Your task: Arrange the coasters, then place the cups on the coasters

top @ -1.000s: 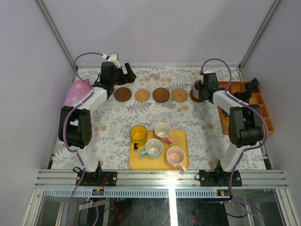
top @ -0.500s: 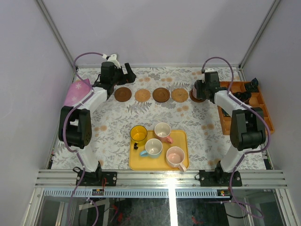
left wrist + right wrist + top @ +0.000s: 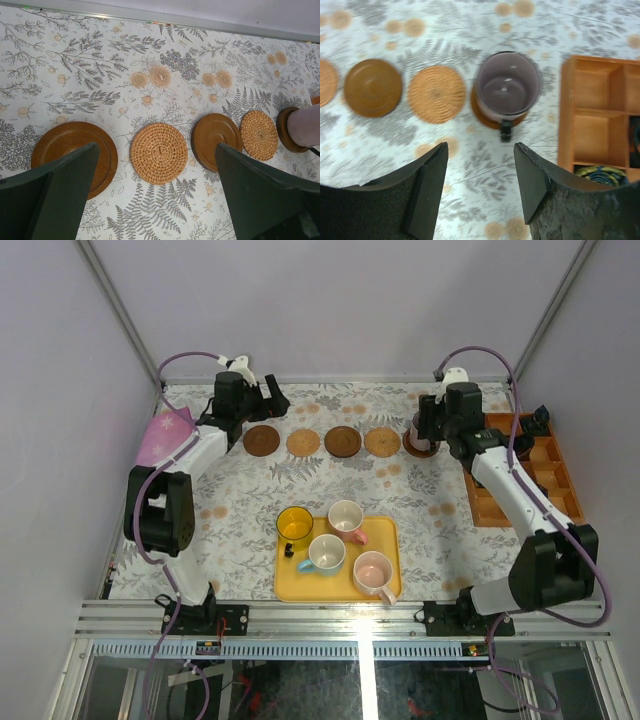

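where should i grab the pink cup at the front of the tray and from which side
Probably its rim wall on the far right side, coming straight down from above. The pink cup stands upright, mouth open; its handle points to the near right, and the light blue cup crowds its left.

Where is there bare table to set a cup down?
Free: the wide strip of floral table between the coaster row and the yellow tray, and both sides of that tray. Crowded: the right end, where the purple-grey cup stands near the wooden organiser.
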Controlling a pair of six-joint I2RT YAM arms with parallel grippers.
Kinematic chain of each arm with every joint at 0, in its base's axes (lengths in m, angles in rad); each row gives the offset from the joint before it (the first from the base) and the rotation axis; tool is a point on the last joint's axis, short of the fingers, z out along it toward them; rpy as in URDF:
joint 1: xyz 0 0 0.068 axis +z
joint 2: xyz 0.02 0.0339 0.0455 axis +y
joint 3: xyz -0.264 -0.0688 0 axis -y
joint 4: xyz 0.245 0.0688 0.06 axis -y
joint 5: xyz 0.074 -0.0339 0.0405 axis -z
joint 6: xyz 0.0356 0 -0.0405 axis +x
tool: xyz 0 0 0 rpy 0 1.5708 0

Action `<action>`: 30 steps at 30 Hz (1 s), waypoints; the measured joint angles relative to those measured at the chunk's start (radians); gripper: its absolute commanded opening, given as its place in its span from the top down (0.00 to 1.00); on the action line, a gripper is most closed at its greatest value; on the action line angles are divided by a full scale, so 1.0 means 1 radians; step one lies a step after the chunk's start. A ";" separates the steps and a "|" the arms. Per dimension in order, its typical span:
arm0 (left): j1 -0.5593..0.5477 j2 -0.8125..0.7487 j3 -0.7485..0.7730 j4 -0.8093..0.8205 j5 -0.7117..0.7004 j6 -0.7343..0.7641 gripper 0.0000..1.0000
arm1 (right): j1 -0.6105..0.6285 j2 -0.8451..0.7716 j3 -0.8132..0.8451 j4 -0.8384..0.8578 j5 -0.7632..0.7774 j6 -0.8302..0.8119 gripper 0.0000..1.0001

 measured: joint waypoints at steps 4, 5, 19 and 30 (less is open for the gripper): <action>0.000 -0.019 -0.023 -0.008 0.006 0.001 0.00 | 0.086 -0.066 -0.008 -0.063 -0.079 0.000 0.34; 0.000 -0.025 -0.029 -0.011 0.008 0.002 0.00 | 0.114 -0.074 -0.011 -0.080 -0.098 -0.001 0.26; 0.000 -0.153 -0.163 -0.023 0.031 0.018 0.00 | 0.360 -0.232 -0.245 -0.269 -0.300 0.001 0.02; 0.000 -0.198 -0.198 -0.023 0.042 0.026 0.00 | 0.494 -0.285 -0.323 -0.277 -0.356 0.005 0.06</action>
